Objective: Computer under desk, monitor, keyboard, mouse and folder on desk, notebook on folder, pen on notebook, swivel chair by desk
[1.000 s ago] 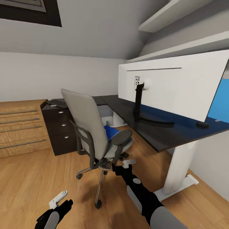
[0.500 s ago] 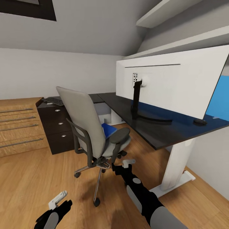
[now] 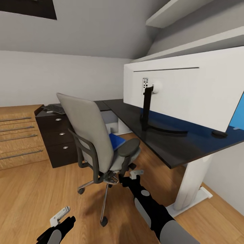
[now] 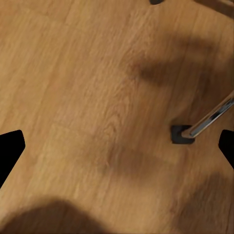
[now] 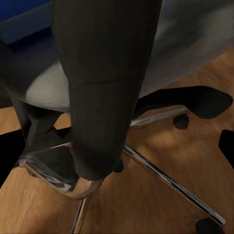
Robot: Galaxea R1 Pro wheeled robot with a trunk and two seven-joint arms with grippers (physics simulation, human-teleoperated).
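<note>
Blue folder (image 3: 117,141), perhaps half hidden behind swivel chair (image 3: 91,135).

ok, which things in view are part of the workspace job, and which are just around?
Job: swivel chair, folder on its seat, desk, monitor, mouse, keyboard.
Just around: dark drawer cabinet, wood dresser, wall shelves.

black arms (image 3: 149,206) with grey segments, black-fingered grippers with a white part beside the fingers
</note>
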